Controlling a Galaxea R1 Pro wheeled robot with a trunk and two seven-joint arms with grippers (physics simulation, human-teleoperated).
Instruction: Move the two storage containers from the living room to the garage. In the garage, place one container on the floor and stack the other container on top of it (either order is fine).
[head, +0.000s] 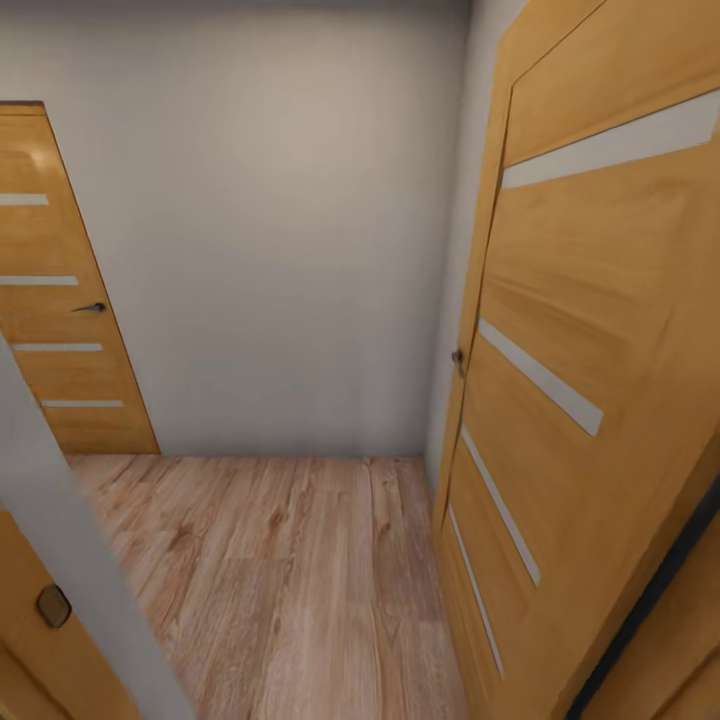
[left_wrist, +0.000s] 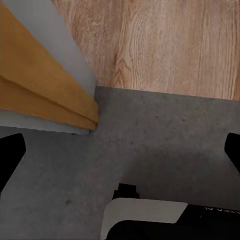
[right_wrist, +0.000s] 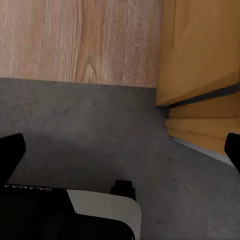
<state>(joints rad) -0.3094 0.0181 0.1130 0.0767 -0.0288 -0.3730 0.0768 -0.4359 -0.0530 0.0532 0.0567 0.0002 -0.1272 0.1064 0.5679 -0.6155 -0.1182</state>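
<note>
A small hallway is faced: pale grey wall (head: 290, 230), light wood plank floor (head: 290, 580), an open striped wooden door (head: 590, 400) at the right, a closed door (head: 60, 300) at the left. Dark grey concrete floor (left_wrist: 165, 145) meets the planks beneath the robot. Left pincer (left_wrist: 120, 150) and right pincer (right_wrist: 120, 150) are spread wide, nothing held. No containers are spotted; how much carrying remains cannot be judged.

Your head view cuts off the open door (head: 590, 400) at the top, right and bottom edges. In each wrist view, the black fingertips (left_wrist: 10, 155) (right_wrist: 11, 152) run past the picture's sides. The far door (head: 60, 300) is clipped at the left edge.
</note>
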